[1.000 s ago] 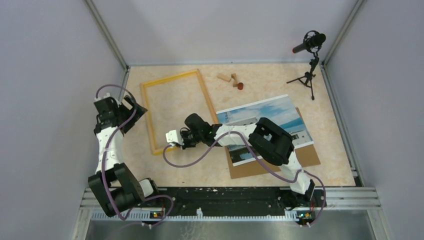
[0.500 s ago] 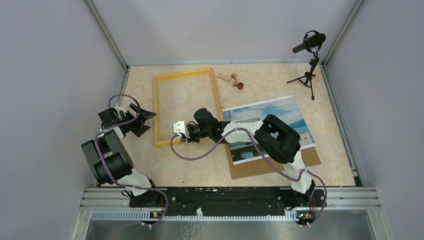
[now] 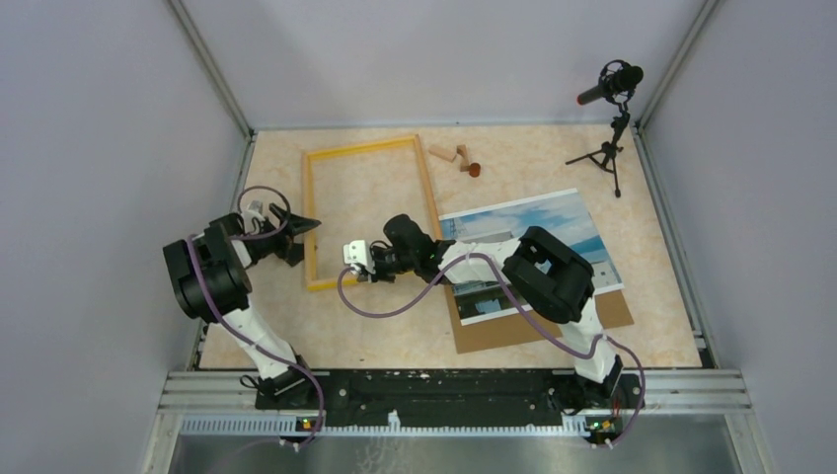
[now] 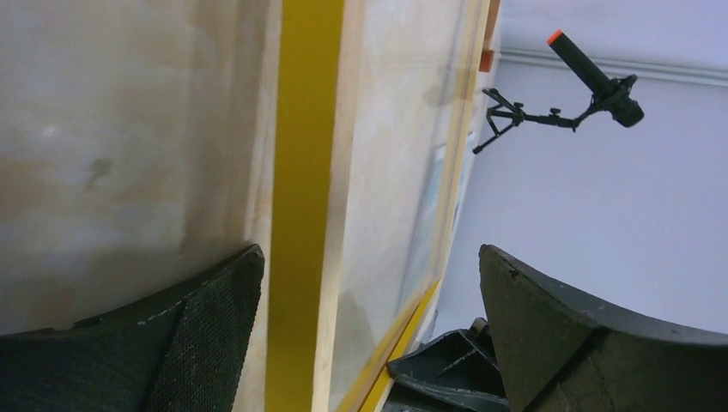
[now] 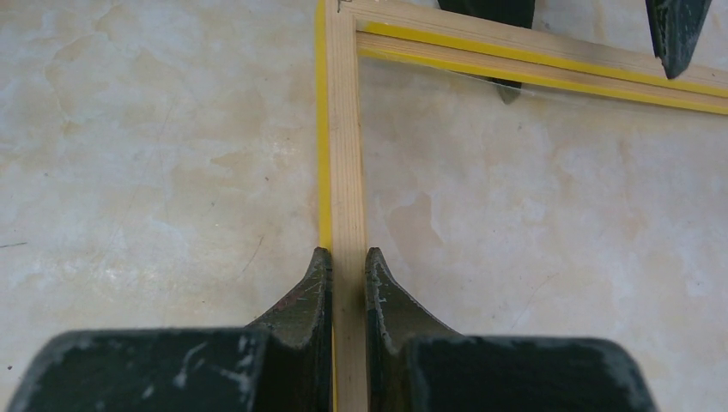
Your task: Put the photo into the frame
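The thin yellow frame is held a little off the table at back left. My right gripper is shut on its near rail, close to the near-left corner; both fingers press the wood in the right wrist view. My left gripper is open and straddles the frame's left rail with a wide gap above it but little below. The photo, a white building under blue sky, lies to the right of the frame, partly under my right arm.
A brown backing board lies under the photo's near edge. Small wooden pieces sit to the right of the frame's back right corner. A microphone on a tripod stands at back right. Walls close in the left, back and right.
The frame has turned and moved right with my right gripper on it. My left arm has folded back and down, bringing its open gripper over the left rail.
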`<act>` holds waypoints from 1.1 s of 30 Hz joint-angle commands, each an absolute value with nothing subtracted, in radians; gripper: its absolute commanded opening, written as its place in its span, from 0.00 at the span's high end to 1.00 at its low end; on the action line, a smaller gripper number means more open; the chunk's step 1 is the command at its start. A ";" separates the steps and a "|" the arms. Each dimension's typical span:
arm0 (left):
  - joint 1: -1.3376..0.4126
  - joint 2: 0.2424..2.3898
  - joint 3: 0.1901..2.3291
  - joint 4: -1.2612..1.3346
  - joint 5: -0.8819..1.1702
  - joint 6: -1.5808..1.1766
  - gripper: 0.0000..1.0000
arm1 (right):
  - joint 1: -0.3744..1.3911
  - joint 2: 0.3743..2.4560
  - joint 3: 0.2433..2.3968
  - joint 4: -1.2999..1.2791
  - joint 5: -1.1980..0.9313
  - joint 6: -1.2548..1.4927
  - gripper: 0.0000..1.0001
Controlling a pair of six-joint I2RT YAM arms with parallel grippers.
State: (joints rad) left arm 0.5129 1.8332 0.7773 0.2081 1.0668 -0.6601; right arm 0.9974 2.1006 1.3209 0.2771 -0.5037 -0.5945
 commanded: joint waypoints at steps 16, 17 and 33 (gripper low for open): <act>0.441 2.035 0.836 0.772 1.201 -1.107 0.16 | 1.004 2.008 1.364 0.346 -0.571 -0.623 1.00; 0.442 2.047 0.827 0.853 1.207 -1.160 0.19 | 1.006 2.009 1.365 0.345 -0.569 -0.624 1.00; 0.458 2.222 0.733 1.695 1.203 -1.704 0.47 | 1.015 2.033 1.377 0.327 -0.545 -0.616 1.00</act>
State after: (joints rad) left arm 0.4500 2.2333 0.7509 1.4086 1.1809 -1.6180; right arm 1.0016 2.0933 1.3239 0.2764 -0.5194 -0.6022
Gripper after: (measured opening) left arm 0.553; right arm 0.071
